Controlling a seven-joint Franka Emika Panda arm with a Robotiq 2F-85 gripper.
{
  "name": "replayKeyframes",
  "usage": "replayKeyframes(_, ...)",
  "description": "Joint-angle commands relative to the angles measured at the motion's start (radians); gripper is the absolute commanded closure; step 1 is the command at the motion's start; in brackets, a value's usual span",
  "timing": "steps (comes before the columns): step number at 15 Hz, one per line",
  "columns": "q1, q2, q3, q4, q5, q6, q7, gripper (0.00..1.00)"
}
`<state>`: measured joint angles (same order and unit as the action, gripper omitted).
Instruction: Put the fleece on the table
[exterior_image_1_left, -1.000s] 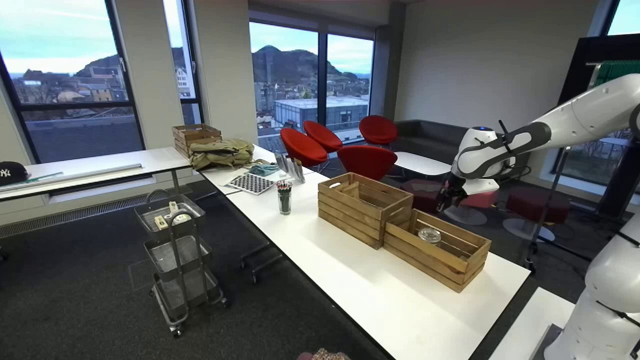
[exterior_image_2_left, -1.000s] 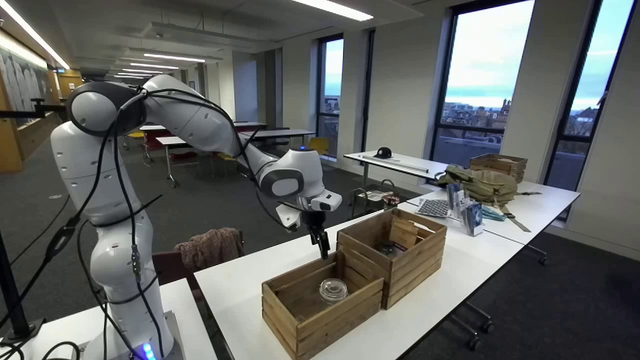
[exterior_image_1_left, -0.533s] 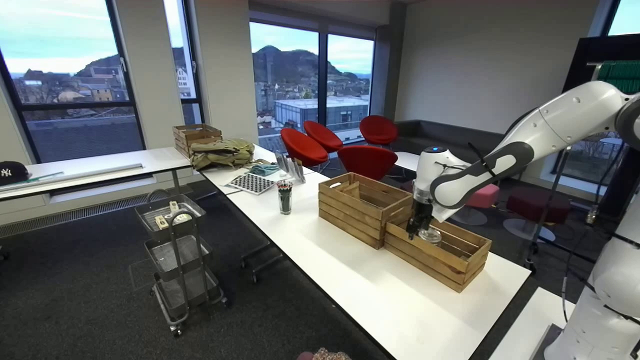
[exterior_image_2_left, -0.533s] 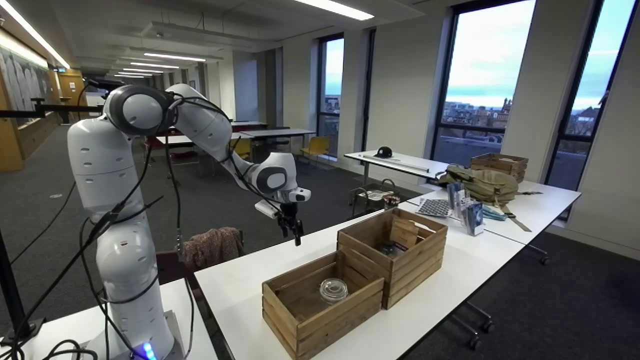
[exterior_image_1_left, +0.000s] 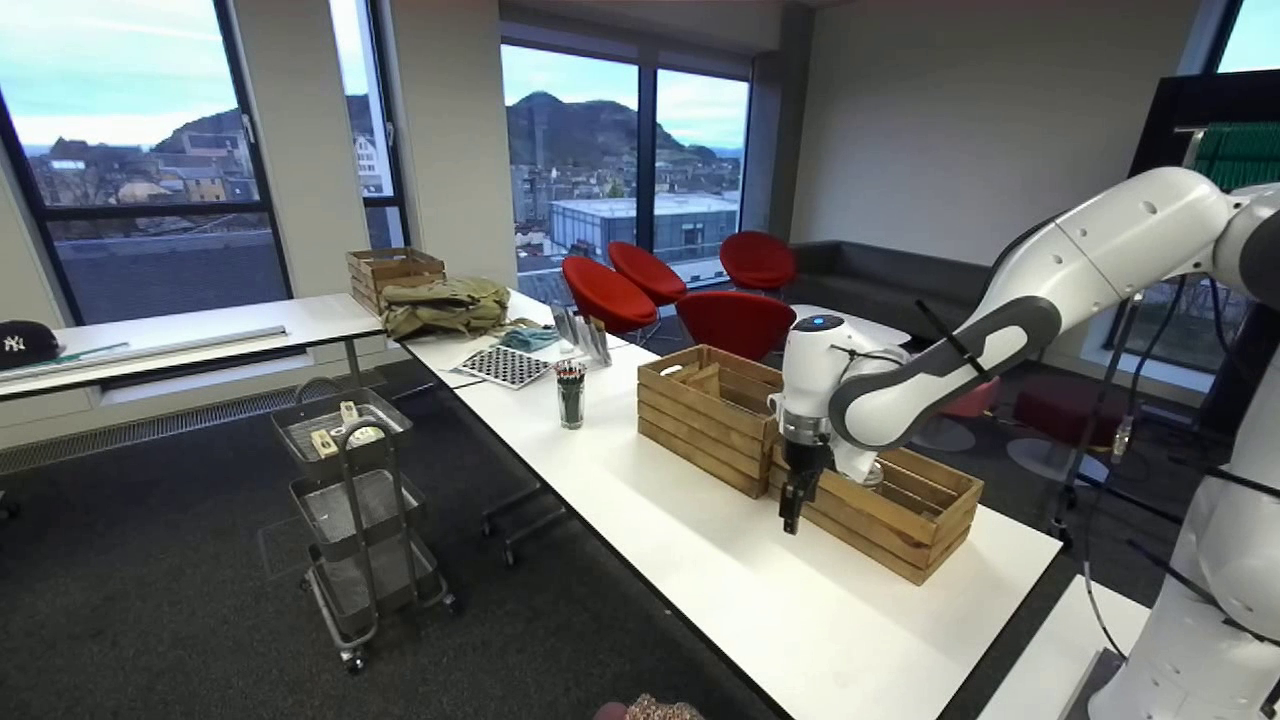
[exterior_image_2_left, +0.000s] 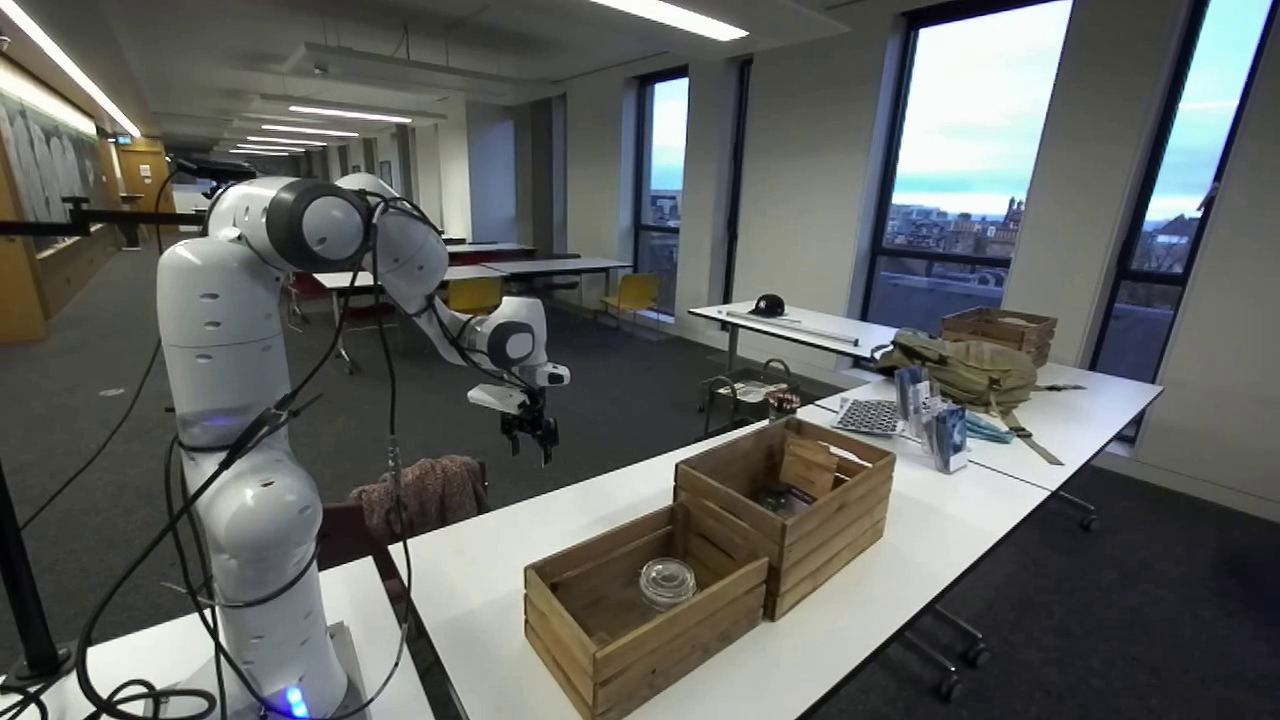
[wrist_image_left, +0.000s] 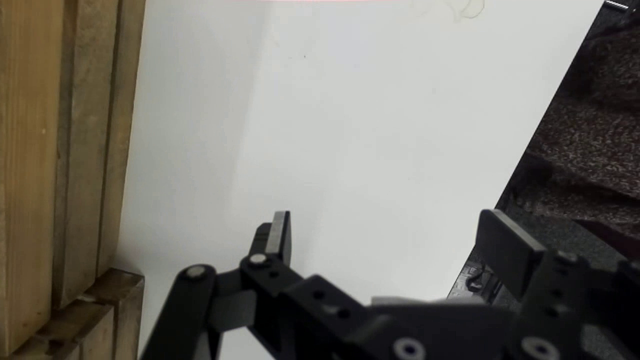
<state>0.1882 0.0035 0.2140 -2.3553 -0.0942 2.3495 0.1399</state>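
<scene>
From left to right in an exterior view, the Panda arm (exterior_image_2_left: 225, 330) stands with black cables hanging along it; next to it the speckled, reddish-brown fleece (exterior_image_2_left: 435, 490) lies draped over the back of a dark red chair (exterior_image_2_left: 345, 530), off the top of the white table (exterior_image_2_left: 480, 590) and just beyond its edge; then comes the gripper (exterior_image_2_left: 530, 453), pointing down, its jaws spread well apart, with white tabletop showing between them in the wrist view and the fleece at that view's right edge; further along, a low wooden crate (exterior_image_2_left: 680, 640) holds a clear glass jar (exterior_image_2_left: 667, 580); right beside it stands a taller wooden crate (exterior_image_2_left: 835, 540); past that are a chequered board (exterior_image_2_left: 868, 415), upright leaflets (exterior_image_2_left: 948, 437), an olive backpack (exterior_image_2_left: 965, 370) and a teal cloth (exterior_image_2_left: 988, 428).
</scene>
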Motion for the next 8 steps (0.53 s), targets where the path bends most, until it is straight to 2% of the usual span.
replayKeyframes(1,0.006,0.0,-0.005,0.002,0.001,-0.003,-0.005,0.0)
replayKeyframes(4,0.001,0.0,-0.008,0.002,0.001,-0.003,-0.018,0.0)
replayKeyframes(8,0.041,0.102,0.029,0.054,0.021,0.041,-0.068,0.0)
